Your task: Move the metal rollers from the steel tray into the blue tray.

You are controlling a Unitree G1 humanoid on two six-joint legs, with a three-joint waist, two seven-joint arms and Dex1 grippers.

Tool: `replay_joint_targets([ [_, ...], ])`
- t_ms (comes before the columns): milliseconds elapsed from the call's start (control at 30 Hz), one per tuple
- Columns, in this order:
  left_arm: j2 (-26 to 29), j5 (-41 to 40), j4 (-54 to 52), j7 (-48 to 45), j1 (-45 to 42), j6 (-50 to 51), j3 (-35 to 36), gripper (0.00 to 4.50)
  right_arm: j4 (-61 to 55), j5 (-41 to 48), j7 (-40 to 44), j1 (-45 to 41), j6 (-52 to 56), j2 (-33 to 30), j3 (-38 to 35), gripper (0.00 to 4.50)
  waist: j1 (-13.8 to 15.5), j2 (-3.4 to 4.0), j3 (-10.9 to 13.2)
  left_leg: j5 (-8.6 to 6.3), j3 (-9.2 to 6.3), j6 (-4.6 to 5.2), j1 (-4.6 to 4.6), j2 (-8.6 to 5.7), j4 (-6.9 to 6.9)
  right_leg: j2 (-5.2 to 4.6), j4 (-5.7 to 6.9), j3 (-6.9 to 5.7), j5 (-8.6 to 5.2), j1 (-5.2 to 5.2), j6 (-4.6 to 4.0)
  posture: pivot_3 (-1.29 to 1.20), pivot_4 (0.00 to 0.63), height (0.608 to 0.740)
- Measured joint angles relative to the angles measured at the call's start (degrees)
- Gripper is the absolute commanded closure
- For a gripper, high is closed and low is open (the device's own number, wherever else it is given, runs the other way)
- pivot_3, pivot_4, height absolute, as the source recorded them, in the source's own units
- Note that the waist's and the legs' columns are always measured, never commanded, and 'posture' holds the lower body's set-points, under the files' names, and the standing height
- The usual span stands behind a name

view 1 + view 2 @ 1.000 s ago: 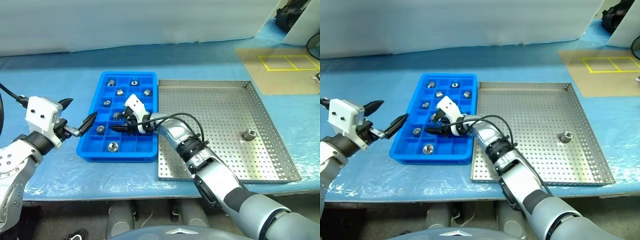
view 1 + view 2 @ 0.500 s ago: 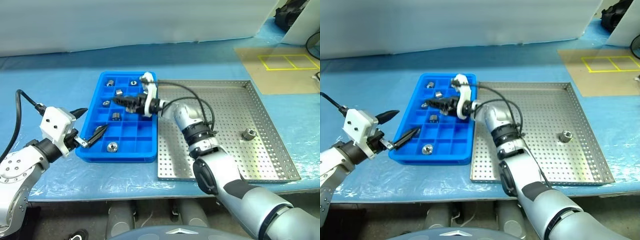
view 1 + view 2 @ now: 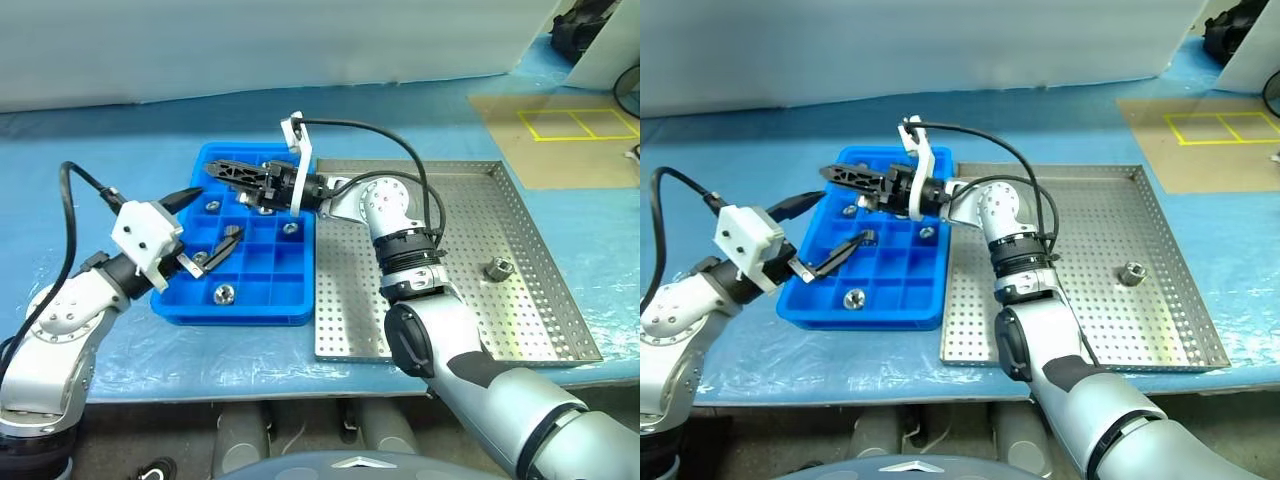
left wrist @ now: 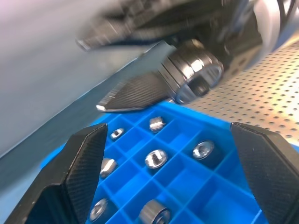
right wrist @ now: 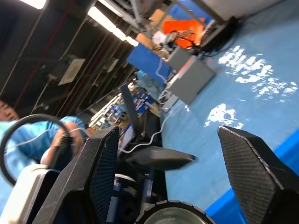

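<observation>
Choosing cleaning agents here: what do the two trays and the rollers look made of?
The steel tray: likely bare metal, dull silver sheen, punched holes. The blue tray: probably moulded plastic, uniformly bright blue with a slight gloss. The metal rollers: polished metal, mirror-like glints.

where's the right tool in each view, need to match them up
Left eye: right tool over the blue tray's far end.
Right eye: tool over the same end.
Left wrist: tool above the tray's rollers.
Right wrist: its own fingers rise either side.
Shared landmark: the blue tray.
</observation>
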Motion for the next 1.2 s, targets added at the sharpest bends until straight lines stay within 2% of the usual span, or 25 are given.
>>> replay_joint_targets([
  [433,-1.68,-2.42,1.43,-0.59,-3.92,1.22,-1.76,0.04,-8.23,1.41,7.17,5.54,0.75,-3.72,6.65,1.06,-0.09,-0.01,0.0,0.05,0.0,-0.07,0.0,0.01,-0.01,0.01,0.01,0.0,0.03,0.0,-0.05,-0.35,0.15,0.74],
  [633,0.82,-4.3,-0.84,-1.41,-3.88,5.7,-2.09,0.04,-8.47,0.63,9.65,6.88,-1.8,-5.08,9.08,1.06,-0.11,-0.01,0.0,0.05,0.0,-0.07,0.01,0.07,-0.01,0.08,0.01,0.0,0.03,0.0,-0.06,-0.35,0.15,0.74],
  [800,5.62,-0.1,-0.83,-3.01,-3.71,5.11,-2.84,0.04,-6.06,0.14,9.81,6.93,-2.81,-4.37,9.46,1.06,-0.14,0.0,0.0,0.05,0.0,-0.07,0.03,0.18,0.0,0.18,-0.01,0.0,0.05,0.0,-0.08,-0.35,0.15,0.74],
  [967,5.59,0.29,-1.52,-3.39,-6.7,3.28,-2.79,0.04,-2.38,0.09,7.3,6.04,-3.44,-3.3,7.31,1.06,0.01,0.0,0.0,0.09,0.0,-0.14,0.0,0.18,0.0,0.18,0.0,-0.01,0.1,0.0,-0.16,-0.35,0.15,0.74],
  [1200,6.3,8.87,-0.65,-2.37,-10.36,-6.97,-2.69,0.04,-1.06,0.1,5.69,5.18,-4.31,-2.44,5.76,1.06,-0.19,0.0,0.0,0.1,0.0,-0.16,0.01,0.35,0.01,0.38,-0.01,0.0,0.11,0.0,-0.2,-0.34,0.15,0.74],
])
